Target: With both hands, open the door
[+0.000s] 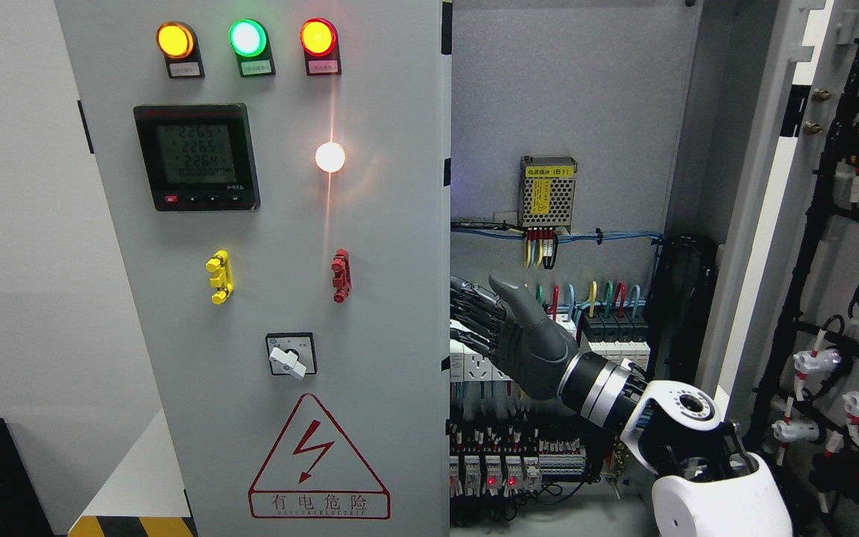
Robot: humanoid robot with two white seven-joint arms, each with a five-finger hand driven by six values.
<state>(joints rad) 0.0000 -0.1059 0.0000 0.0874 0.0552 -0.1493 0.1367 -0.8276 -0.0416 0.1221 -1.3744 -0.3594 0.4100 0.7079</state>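
While the left cabinet door (265, 298) stood closed at the left, its right edge was hooked by the curled fingers (474, 317) of the right hand (508, 332), reached in from the lower right. Wired terminals (601, 321) were exposed behind it.

Inside the cabinet you've got a perforated power supply (547, 192) with a yellow label, mounted on the grey back panel (571, 97). Blue wiring (623, 237) runs sideways just under it, and below that sit coloured wire loops (592, 297). Lower down there's rows of relays (491, 473), a few showing red lights.
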